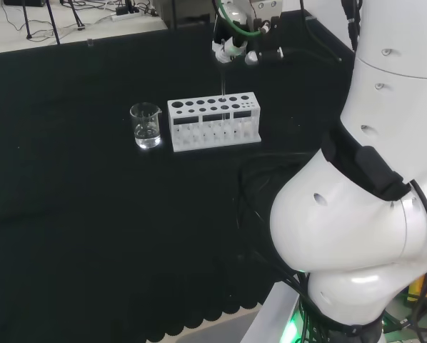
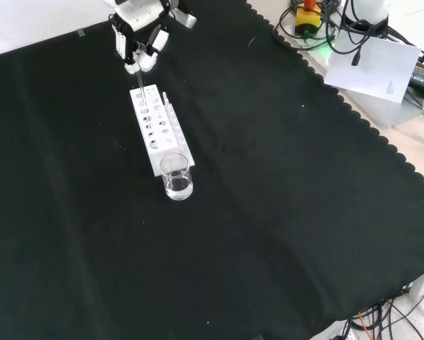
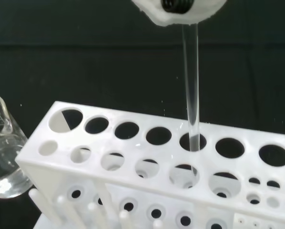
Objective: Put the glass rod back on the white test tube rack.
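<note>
Nearest the front camera, clear glass beaker [image 2: 177,177] near the end of the white test tube rack [image 2: 160,129] on the black cloth [image 2: 283,212]. Beyond the rack's far end, black and white hand [image 2: 142,37] poised above, fingers curled downward and pinching the top of the glass rod [image 2: 140,85]. Rod held upright, lower end dipping into a hole in the rack's back row, seen clearly from the wrist [image 3: 191,90]. From the head camera, hand [image 1: 236,44] hanging over the rack [image 1: 213,121] toward its right end, beaker [image 1: 146,126] just to its left, white arm link [image 1: 370,214] looming large at right.
</note>
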### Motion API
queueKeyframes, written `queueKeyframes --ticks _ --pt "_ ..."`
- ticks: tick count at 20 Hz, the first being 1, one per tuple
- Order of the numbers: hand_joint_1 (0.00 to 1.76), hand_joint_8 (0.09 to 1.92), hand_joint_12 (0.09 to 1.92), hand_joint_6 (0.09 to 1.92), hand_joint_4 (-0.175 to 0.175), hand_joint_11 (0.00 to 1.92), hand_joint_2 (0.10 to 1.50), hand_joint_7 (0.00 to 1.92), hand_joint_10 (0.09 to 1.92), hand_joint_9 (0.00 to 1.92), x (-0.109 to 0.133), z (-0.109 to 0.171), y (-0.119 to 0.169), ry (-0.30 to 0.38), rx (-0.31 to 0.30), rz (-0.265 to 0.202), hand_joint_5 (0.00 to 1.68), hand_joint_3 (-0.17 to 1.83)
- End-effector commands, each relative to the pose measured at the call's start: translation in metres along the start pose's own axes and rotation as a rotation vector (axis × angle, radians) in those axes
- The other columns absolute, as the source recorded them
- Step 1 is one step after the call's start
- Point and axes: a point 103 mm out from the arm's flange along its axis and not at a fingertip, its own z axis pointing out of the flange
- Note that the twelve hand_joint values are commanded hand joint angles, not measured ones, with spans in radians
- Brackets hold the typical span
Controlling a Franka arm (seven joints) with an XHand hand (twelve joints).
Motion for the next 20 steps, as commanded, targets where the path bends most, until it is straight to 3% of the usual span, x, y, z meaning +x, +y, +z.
queueKeyframes --ticks 1,9,12,14,16,18,20 --pt "1.31 0.85 0.5 0.4 -0.175 1.64 1.06 1.25 0.9 1.54 -0.006 0.009 0.002 0.01 0.014 0.009 1.18 -0.09" --pt "1.31 0.85 0.5 0.42 -0.175 1.64 1.06 1.25 0.9 1.53 -0.008 0.006 -0.002 0.029 0.012 0.015 1.17 -0.09" --pt "1.31 0.68 0.5 0.64 -0.175 1.65 1.07 1.3 0.91 1.53 -0.005 0.001 -0.002 0.014 0.027 0.017 1.1 -0.12" --pt "1.44 0.73 0.55 0.86 -0.175 1.69 0.97 1.05 0.89 1.57 -0.003 -0.002 -0.003 0.011 0.026 0.019 0.8 -0.16" --pt "1.49 0.81 0.73 0.93 -0.175 1.72 0.9 0.82 0.86 1.62 -0.002 -0.003 -0.004 0.011 0.03 0.019 0.54 -0.17" --pt "1.51 0.85 0.87 0.82 -0.175 1.75 0.87 0.65 0.84 1.66 -0.002 -0.004 -0.005 0.01 0.045 0.021 0.34 -0.17" --pt "1.51 0.87 0.92 0.72 -0.175 1.76 0.86 0.57 0.83 1.67 -0.003 -0.005 -0.006 0.009 0.049 0.023 0.27 -0.17"
